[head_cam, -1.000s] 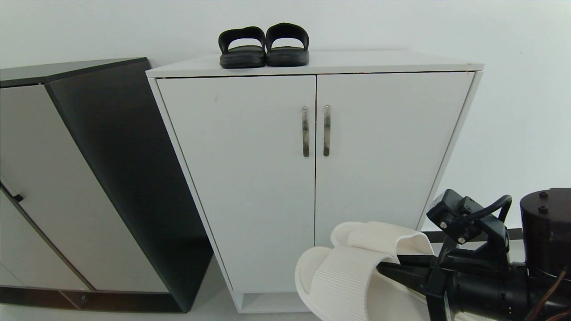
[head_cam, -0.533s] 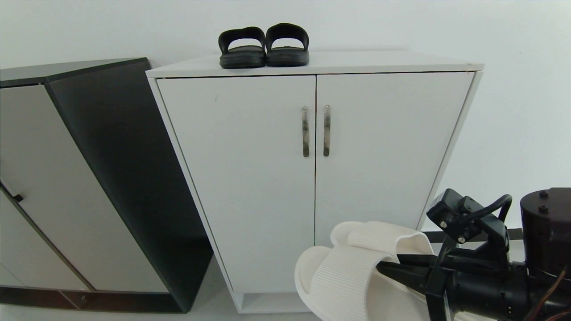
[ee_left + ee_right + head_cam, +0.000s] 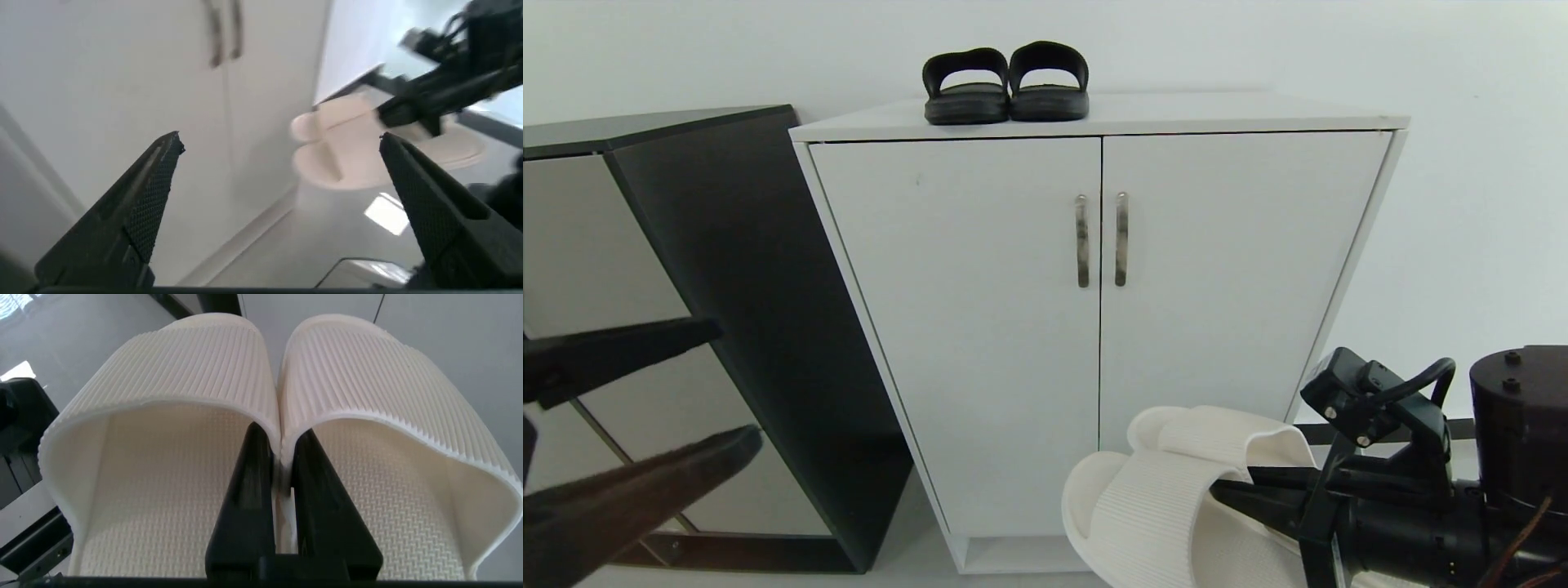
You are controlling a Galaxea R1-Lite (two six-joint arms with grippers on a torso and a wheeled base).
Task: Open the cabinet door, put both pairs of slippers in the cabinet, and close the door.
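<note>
The white cabinet (image 3: 980, 343) stands with both doors shut, its two metal handles (image 3: 1101, 240) side by side at the middle seam. A pair of black slippers (image 3: 1005, 82) rests on its top. My right gripper (image 3: 1233, 482) sits low in front of the right door, shut on the pair of white slippers (image 3: 1160, 490). In the right wrist view its fingers (image 3: 257, 465) pinch the inner strap edges of both white slippers (image 3: 163, 457) together. My left gripper (image 3: 731, 384) hangs open at the lower left, well left of the handles. From the left wrist view, the open left gripper (image 3: 280, 143) faces the cabinet handles (image 3: 226, 31) and the white slippers (image 3: 351, 147).
A black and grey cabinet (image 3: 727, 269) stands to the left of the white cabinet, with a gap between them. A plain white wall (image 3: 1478, 204) runs behind, and the floor lies in front of the right door.
My left gripper has come into the head view from the lower left, open. The right gripper and the white slippers have barely shifted.
</note>
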